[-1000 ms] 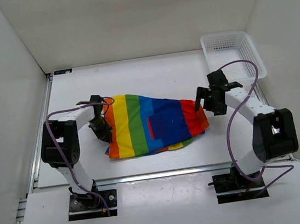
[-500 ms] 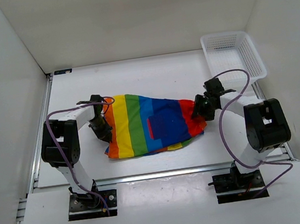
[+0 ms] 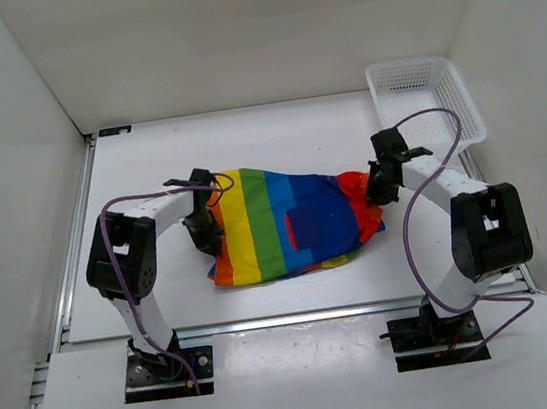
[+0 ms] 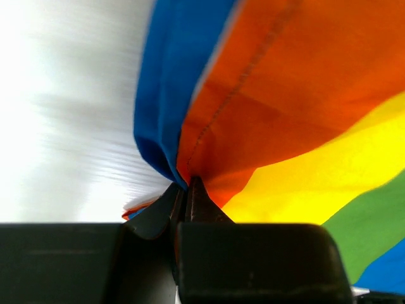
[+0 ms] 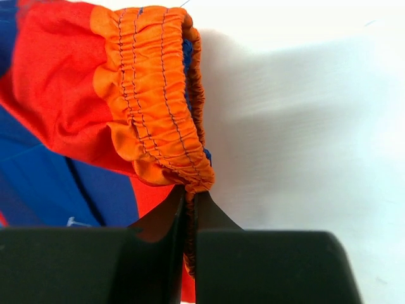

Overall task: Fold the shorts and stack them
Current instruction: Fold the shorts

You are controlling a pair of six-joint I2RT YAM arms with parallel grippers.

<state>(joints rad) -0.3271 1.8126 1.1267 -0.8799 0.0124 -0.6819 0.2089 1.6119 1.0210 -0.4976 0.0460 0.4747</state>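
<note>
The rainbow-striped shorts (image 3: 286, 225) lie spread across the middle of the table, blue patch pocket (image 3: 307, 226) facing up. My left gripper (image 3: 204, 236) is shut on their left edge; its wrist view shows the jaws pinching the orange and blue cloth (image 4: 253, 107) at the left gripper (image 4: 187, 185). My right gripper (image 3: 374, 189) is shut on the gathered orange waistband (image 5: 158, 107) at the right end, the band caught between the pads at the right gripper (image 5: 190, 193). The shorts (image 5: 57, 171) fill the left of that view.
A white mesh basket (image 3: 425, 99) stands at the back right corner. White walls enclose the table on three sides. A metal rail (image 3: 288, 317) runs along the near edge in front of the arm bases.
My right gripper came in to the waistband and shut on it. My left arm and the shorts have shifted a little to the right, and the right end is bunched up.
</note>
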